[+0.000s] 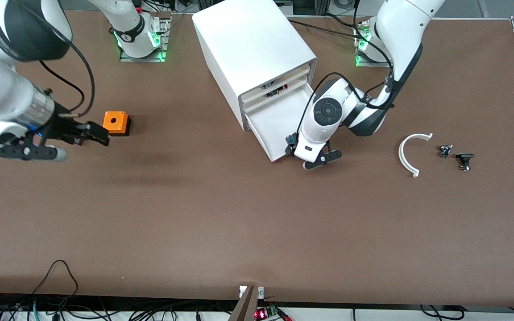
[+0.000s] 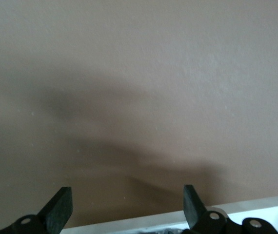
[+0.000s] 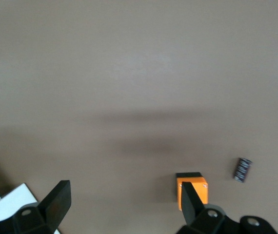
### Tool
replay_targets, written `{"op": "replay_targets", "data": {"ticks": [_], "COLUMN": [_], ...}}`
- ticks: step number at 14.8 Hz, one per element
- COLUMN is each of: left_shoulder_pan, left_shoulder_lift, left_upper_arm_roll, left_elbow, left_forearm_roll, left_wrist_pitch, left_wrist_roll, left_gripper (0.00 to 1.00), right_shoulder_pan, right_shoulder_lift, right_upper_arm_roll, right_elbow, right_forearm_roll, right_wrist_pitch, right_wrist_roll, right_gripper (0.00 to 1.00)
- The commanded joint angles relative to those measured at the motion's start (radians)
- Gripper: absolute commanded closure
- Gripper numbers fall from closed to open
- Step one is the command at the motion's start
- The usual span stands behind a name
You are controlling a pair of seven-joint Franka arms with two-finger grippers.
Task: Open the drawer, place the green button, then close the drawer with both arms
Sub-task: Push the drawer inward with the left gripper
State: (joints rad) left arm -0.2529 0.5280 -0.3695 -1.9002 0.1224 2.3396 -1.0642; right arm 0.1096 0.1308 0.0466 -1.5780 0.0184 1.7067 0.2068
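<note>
Cabinet (image 1: 257, 49): one white box on the brown surface (image 1: 239, 223), landmark for all below.
Drawer (image 1: 275, 125): lowest one, pulled out; long axis runs from the cabinet toward the front camera.
Button: cannot tell where it lies.
Left gripper (image 1: 290, 149): at the drawer's outer corner, jaws apart, empty.
Right gripper (image 1: 89, 136): raised toward the right arm's end, jaws apart, empty.
Orange box (image 1: 116, 123): one, toward the right arm's end.
White arc (image 1: 411, 151): one, toward the left arm's end.
Small black parts (image 1: 455, 154): two, just past the arc.
</note>
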Motion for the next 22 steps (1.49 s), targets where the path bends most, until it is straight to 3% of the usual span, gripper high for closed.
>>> {"op": "replay_targets", "data": {"ticks": [1,9,20,22], "left_shoulder_pan": [0.014,0.167,0.170,0.175], "left_shoulder_lift": [-0.031,-0.030,-0.022,-0.020], "left_upper_arm_roll": [-0.048,-0.302,-0.339,-0.339], "left_elbow": [-0.046,-0.097,-0.126,-0.123], "left_forearm_roll": [0.025,0.019,0.017,0.017], "left_wrist_pitch": [0.010,0.003,0.010,0.012], "left_wrist_roll": [-0.081,-0.154,-0.178,-0.178], "left_gripper": [0.00,0.00,0.00,0.00], "right_shoulder_pan": [-0.013,-0.045,-0.042,-0.039], "right_shoulder_lift": [-0.137,-0.230,-0.172,-0.174], "right_upper_arm_roll": [-0.013,-0.030,-0.028,-0.024], "right_elbow": [-0.144,-0.201,-0.103,-0.102], "right_forearm_roll": [-0.017,-0.017,-0.023,-0.058], "right_wrist_pitch": [0.017,-0.007,-0.016,-0.018], "right_wrist_roll": [-0.033,-0.122,-0.112,-0.112], "right_gripper": [0.00,0.00,0.00,0.00]}}
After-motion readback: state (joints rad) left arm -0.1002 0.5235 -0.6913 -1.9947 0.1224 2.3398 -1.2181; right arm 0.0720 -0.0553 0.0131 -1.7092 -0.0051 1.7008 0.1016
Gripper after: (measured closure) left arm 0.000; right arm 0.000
